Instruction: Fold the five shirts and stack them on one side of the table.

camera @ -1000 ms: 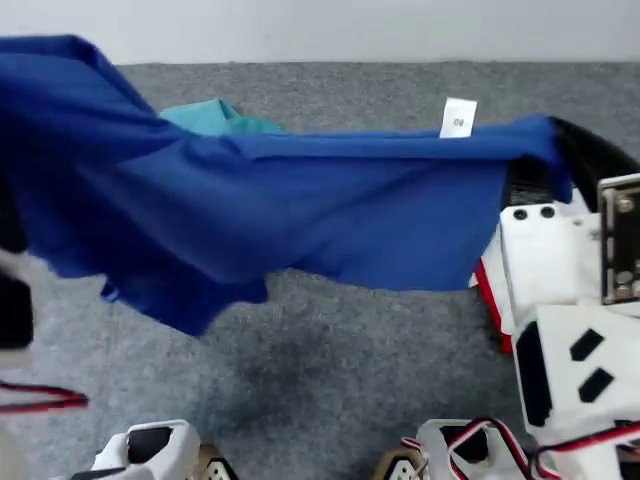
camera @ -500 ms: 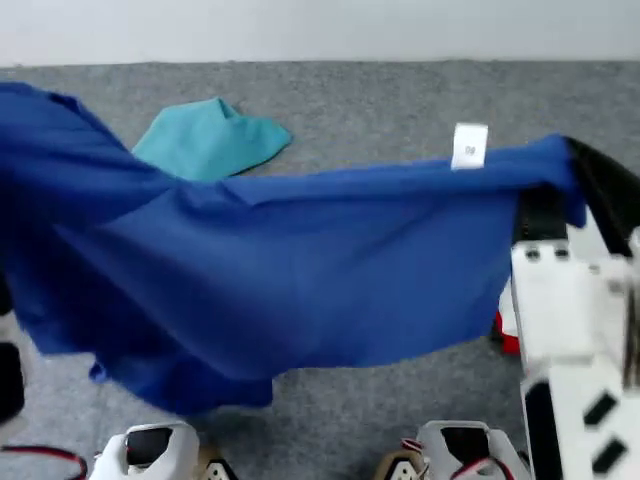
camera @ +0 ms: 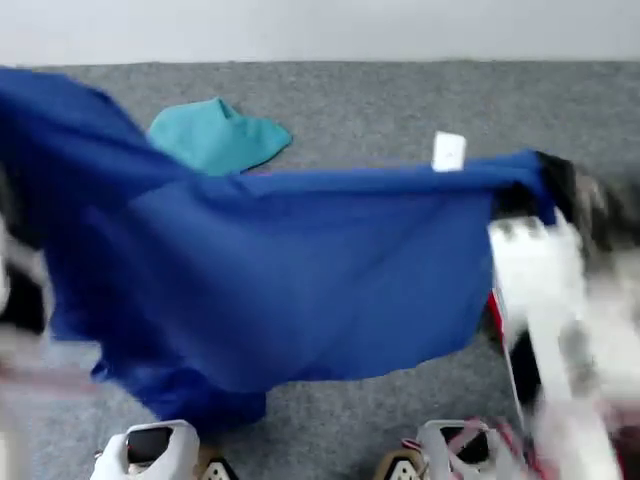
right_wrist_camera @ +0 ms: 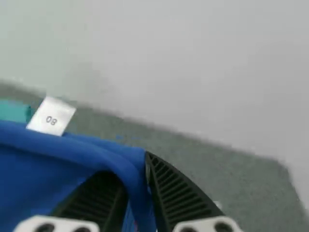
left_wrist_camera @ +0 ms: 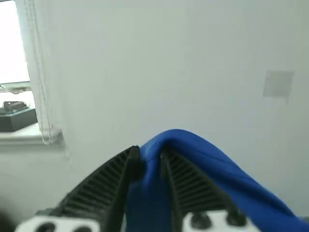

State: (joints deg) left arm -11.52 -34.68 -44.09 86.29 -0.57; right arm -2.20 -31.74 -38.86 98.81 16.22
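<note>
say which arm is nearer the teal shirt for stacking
Likely left: the left end effector holds the blue shirt nearer the teal shirt; the right end effector grips by the tag.

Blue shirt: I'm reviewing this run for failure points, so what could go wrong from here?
1. The blue shirt hangs from just two pinches, by the left gripper and the right gripper, so an end might slip free.
2. It droops lower at one end and may bunch when laid down.
3. It could drag over the teal shirt.
</note>
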